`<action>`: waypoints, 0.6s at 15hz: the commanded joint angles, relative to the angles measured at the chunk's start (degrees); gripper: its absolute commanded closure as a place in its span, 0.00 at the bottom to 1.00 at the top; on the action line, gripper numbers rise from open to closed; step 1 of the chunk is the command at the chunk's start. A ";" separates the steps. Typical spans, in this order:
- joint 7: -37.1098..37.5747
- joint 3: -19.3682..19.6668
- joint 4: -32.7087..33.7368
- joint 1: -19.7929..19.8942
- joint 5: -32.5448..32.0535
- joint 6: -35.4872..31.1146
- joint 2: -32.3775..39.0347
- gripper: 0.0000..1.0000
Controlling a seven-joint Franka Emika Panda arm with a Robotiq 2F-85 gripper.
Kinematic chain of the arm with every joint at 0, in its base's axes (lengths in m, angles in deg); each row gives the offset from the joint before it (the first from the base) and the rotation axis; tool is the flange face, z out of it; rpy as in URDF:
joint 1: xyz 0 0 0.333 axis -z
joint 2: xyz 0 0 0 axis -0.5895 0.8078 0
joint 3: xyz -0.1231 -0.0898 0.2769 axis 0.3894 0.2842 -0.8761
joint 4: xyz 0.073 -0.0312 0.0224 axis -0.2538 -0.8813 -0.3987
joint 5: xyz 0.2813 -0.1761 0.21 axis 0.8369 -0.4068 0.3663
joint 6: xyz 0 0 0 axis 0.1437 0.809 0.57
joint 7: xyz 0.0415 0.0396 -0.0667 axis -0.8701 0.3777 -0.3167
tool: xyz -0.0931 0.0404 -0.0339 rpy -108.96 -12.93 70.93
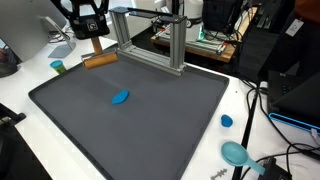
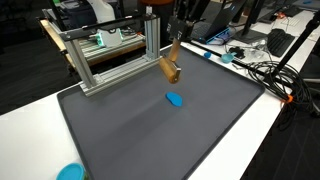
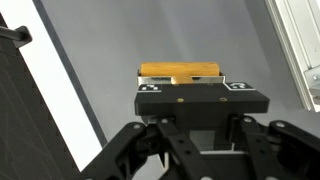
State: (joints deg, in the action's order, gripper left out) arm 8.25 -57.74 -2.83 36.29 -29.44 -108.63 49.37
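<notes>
End effector [image 3: 181, 79] pinches the tan cylindrical wooden roller [image 3: 180, 69] beside the aluminium frame [image 2: 152, 40], over the dark grey mat [image 2: 150, 130]. I judge the roller could slip or strike the frame.

Wooden roller [image 3: 180, 71] tan-orange, plain. Tool [image 3: 193, 88] black, with small white-and-black marks at its corners. Mat [image 1: 150, 125] dark grey, no pattern. Worktop [image 1: 18, 96] white. Small object [image 1: 120, 97] bright blue. Frame [image 1: 150, 45] silver. Cap [image 1: 227, 121] blue. Scoop [image 1: 235, 153] teal.
</notes>
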 commanded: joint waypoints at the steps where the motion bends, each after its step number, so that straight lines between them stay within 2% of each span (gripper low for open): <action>1: -7.62 -1.27 -1.87 2.66 4.25 -3.05 -0.31 0.78; 4: -18.48 -1.66 -5.38 6.54 12.40 -6.25 -1.92 0.78; 9: -39.23 -1.19 -7.41 12.63 23.79 -5.99 -1.99 0.78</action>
State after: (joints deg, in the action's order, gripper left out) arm -20.31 -58.34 -7.66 45.86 -11.34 -114.55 49.51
